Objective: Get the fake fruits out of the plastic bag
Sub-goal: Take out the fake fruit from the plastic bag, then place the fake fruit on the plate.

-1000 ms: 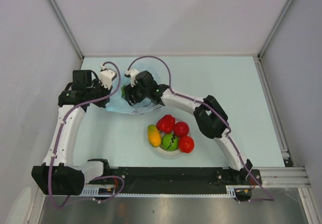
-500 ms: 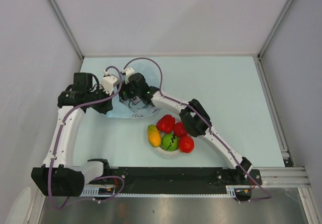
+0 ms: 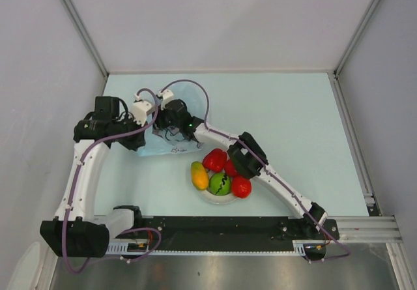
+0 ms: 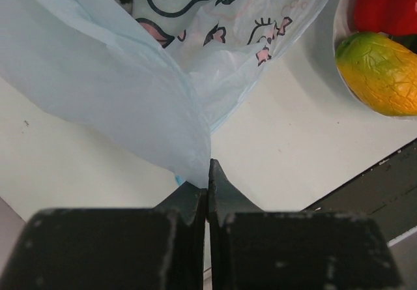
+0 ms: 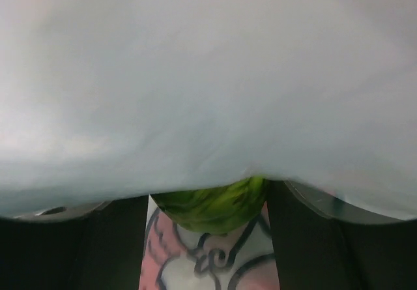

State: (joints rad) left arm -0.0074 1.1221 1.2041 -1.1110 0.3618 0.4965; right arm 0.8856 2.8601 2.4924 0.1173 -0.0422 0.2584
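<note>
Five fake fruits (image 3: 219, 184) are counted in the white dish (image 3: 207, 197), which stands on the surface (image 3: 293, 120) just beside the plastic bag (image 3: 171, 148). The bag lies crumpled at the left of the surface. One green fruit (image 5: 195, 213) is noted inside it, so the task is judged largely done but not complete. Whether others are hidden there cannot be told.

The left end effector (image 4: 208, 173) is closed flat on a pinch of the bag's edge, as confirmed only by the left wrist view. The right end effector (image 5: 208, 204) is placed inside the bag with its jaws apart on either side of the green fruit. Whether they bear on it cannot be told.

The count in the dish is given by the overhead view, where the bagged fruit is concealed. That fruit is revealed by the right wrist view alone, beneath the bag's film.
</note>
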